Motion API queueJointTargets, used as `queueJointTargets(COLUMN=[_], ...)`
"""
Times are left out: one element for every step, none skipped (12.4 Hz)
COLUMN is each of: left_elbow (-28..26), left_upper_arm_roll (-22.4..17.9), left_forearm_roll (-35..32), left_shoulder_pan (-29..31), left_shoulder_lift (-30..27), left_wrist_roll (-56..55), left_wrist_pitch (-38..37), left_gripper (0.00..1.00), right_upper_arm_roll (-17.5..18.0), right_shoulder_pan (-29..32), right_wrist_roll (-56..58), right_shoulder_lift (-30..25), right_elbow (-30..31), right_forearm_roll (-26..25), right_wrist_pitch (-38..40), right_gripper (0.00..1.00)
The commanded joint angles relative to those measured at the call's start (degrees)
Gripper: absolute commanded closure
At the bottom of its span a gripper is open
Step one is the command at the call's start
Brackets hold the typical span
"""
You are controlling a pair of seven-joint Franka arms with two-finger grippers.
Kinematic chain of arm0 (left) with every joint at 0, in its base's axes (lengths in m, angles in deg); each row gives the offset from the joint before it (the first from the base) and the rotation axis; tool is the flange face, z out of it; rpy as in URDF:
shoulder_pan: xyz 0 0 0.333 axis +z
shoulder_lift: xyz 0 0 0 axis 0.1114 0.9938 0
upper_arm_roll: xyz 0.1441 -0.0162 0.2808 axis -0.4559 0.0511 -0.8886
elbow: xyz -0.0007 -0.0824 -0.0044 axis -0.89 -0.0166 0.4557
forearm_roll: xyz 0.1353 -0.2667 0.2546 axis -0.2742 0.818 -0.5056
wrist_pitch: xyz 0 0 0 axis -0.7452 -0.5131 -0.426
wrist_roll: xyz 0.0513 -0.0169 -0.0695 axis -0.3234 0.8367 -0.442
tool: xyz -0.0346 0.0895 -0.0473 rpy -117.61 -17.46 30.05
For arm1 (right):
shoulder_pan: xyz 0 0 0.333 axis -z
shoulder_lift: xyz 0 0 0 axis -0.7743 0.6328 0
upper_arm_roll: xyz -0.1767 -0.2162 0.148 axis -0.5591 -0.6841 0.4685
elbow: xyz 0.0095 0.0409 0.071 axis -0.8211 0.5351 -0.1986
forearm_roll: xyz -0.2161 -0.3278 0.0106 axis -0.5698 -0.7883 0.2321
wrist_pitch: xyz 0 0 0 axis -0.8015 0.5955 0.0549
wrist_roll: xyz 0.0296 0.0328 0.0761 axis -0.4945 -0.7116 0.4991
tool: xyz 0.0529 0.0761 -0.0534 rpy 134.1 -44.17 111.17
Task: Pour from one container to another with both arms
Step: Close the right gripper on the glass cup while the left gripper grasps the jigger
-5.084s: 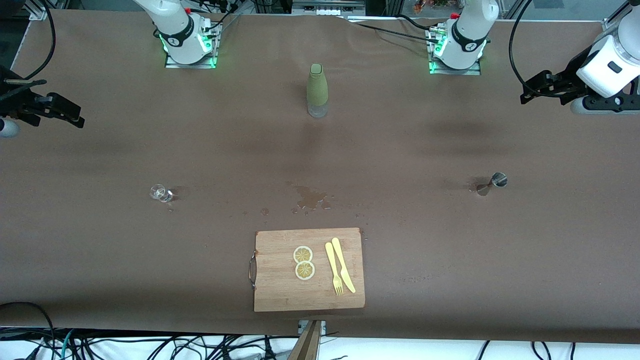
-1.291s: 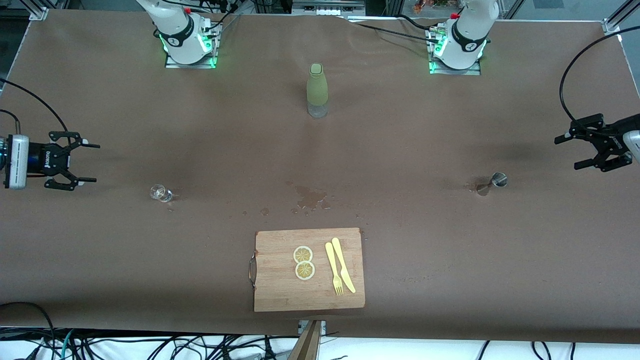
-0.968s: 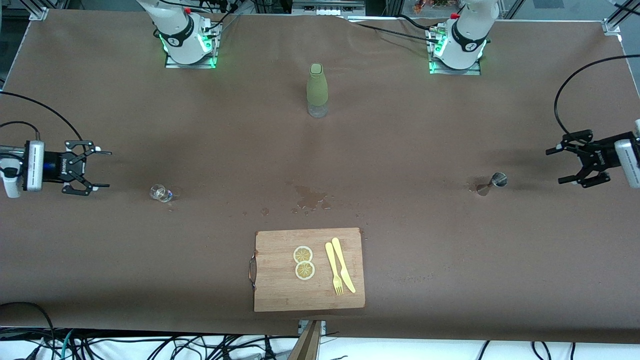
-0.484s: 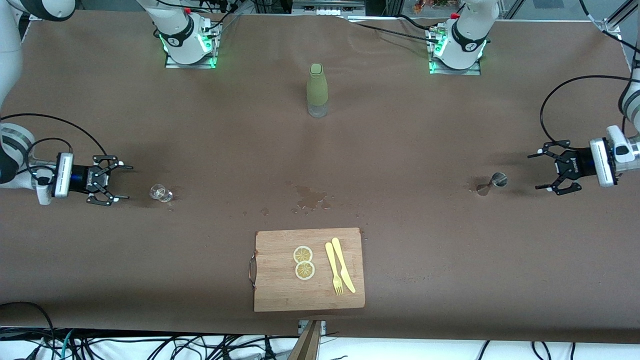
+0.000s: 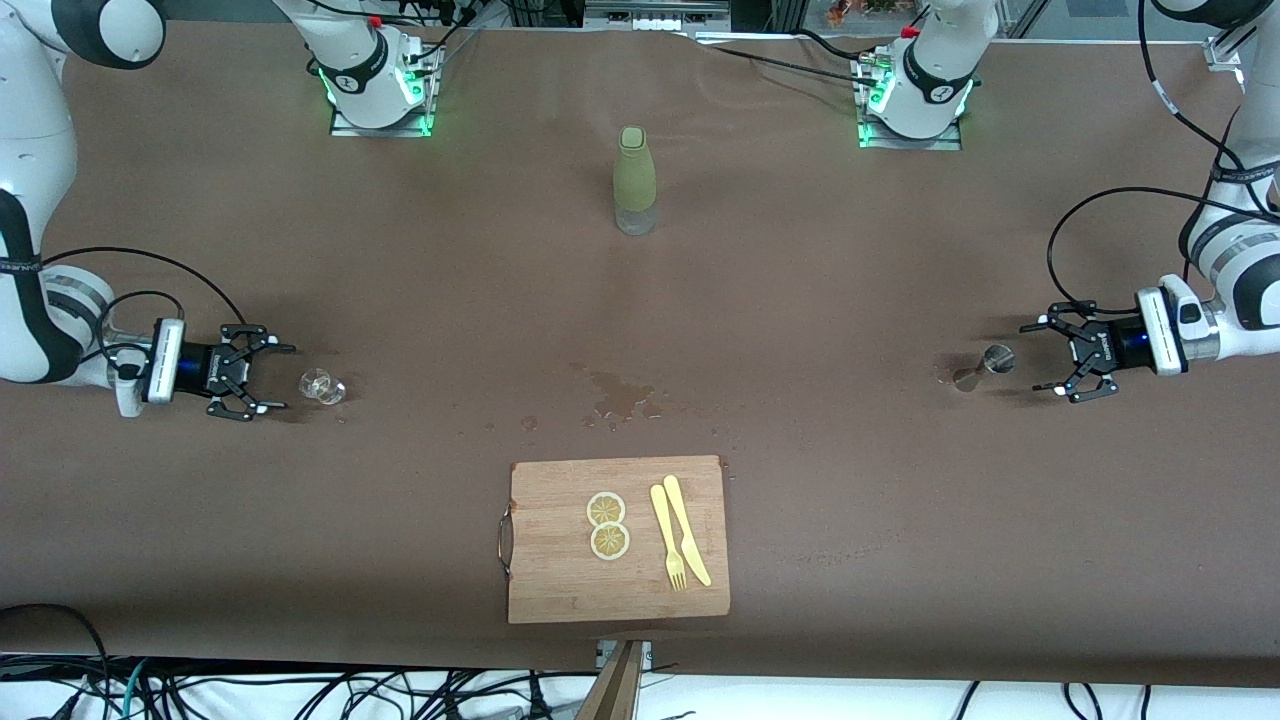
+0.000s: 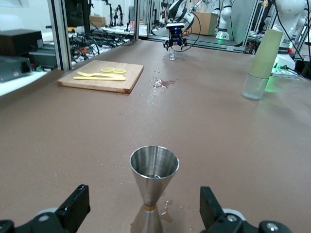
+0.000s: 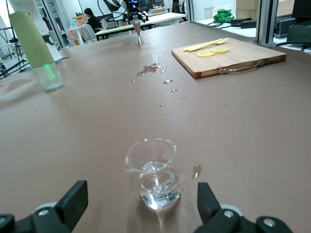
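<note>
Left pincer (image 5: 1047,358) wide open, empty, beside the steel jigger (image 5: 982,367) standing on the surface (image 5: 800,300); right pincer (image 5: 267,379) likewise beside the small glass beaker (image 5: 322,386). Best to centre each vessel before closing, staying level

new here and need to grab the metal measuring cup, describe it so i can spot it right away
Start at the brown table and go toward the left arm's end. The steel jigger stands there upright, just ahead of the left gripper, whose jaws are open. It is the only metal hourglass-shaped cup; the other small vessel is clear glass.
</note>
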Motion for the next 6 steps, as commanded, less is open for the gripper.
queueJointTargets(left_elbow=[3.0, 3.6, 3.7, 3.7, 3.6, 3.7], left_upper_arm_roll=[0.0, 0.0, 0.0, 0.0, 0.0, -0.1], left_forearm_roll=[1.7, 1.9, 3.1, 3.4, 3.2, 3.3], left_shoulder_pan=[0.8, 0.7, 0.7, 0.8, 0.7, 0.8], left_shoulder_lift=[3.3, 4.7, 5.9, 6.2, 6.4, 7.0], left_wrist_roll=[4.7, 6.5, 8.1, 9.3, 9.5, 10.3], left_wrist_pitch=[-3.0, -3.0, -3.1, -3.2, -3.2, -3.2], left_gripper=[0.00, 0.00, 0.00, 0.00, 0.00, 0.00], right_upper_arm_roll=[0.2, 0.2, 0.2, 0.2, 0.2, 0.2], right_shoulder_pan=[-1.2, -1.6, -2.1, -2.7, -3.0, -3.1], right_wrist_roll=[0.7, 0.7, 0.9, 1.3, 1.4, 1.5], right_shoulder_lift=[1.4, 1.8, 2.3, 2.6, 2.6, 2.7], right_elbow=[-1.7, -1.7, -1.7, -1.7, -1.7, -1.7], right_forearm_roll=[2.1, 2.4, 2.6, 3.3, 3.5, 3.5], right_wrist_pitch=[-1.1, -1.6, -1.9, -1.9, -2.3, -2.6], right_gripper=[0.00, 0.00, 0.00, 0.00, 0.00, 0.00])
